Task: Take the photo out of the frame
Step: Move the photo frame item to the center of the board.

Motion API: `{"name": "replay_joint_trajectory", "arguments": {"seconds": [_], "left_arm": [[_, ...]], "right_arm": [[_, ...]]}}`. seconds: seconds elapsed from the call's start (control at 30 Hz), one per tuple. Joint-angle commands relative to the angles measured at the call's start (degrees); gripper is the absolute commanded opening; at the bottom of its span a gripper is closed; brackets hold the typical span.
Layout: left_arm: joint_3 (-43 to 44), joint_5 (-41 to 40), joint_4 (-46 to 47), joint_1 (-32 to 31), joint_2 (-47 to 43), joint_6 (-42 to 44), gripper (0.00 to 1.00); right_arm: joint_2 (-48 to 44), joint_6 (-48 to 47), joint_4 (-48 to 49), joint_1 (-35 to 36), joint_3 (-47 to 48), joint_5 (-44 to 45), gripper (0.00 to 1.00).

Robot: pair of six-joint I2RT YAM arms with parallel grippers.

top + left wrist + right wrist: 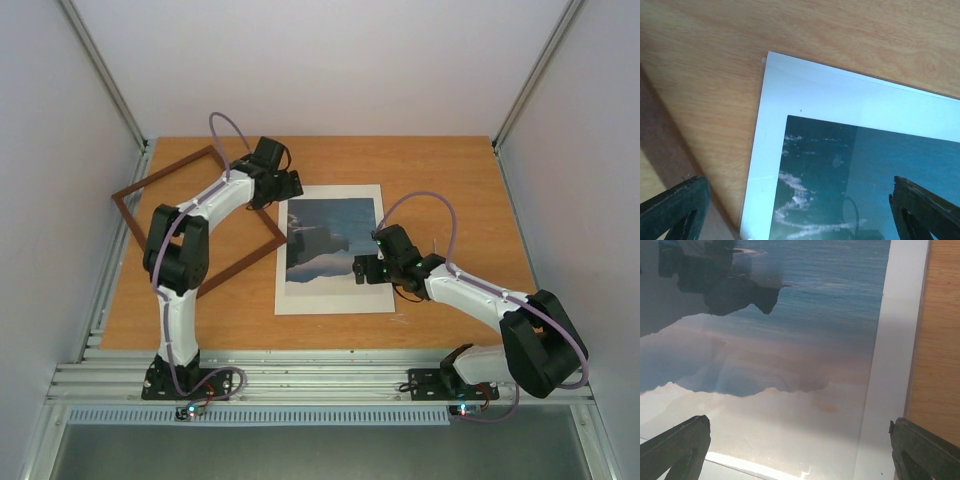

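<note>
**Wide open — nothing held**

Left pincer (287,186) and right pincer (364,268) are being held wide open, empty, over the photo (331,238) — lying flat in its mat (330,300) beside the frame (163,171). It is being judged light, thin, glossy; an edge is being favoured for gripping. The table (440,170) is being hemmed by pale walls (60,200).

Blue mountain photo (330,240) flat, right of empty tilted frame (200,220)

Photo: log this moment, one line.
frame: empty, left of mat | photo: out, in mat | left tool: open over mat corner | right tool: open over photo
</note>
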Motion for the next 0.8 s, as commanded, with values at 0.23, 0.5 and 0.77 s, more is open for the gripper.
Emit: {"name": "replay_joint_trajectory", "arguments": {"seconds": [0.23,0.5,0.77], "left_arm": [[2.7,4.6,-0.1,-0.2,7.7,-1.8,0.98],[-2.9,5.1,-1.6,-0.5,5.5,-2.1,0.98],[-15.8,3.2,-0.6,-1.4,-5.0,-2.5,0.98]], "right_arm": [[-0.1,-0.1,0.9,-0.2,0.2,3.0,0.98],[0.2,-0.1,0.6,-0.2,0.5,3.1,0.98],[-0.2,0.0,0.1,-0.2,0.5,2.8,0.99]]}}
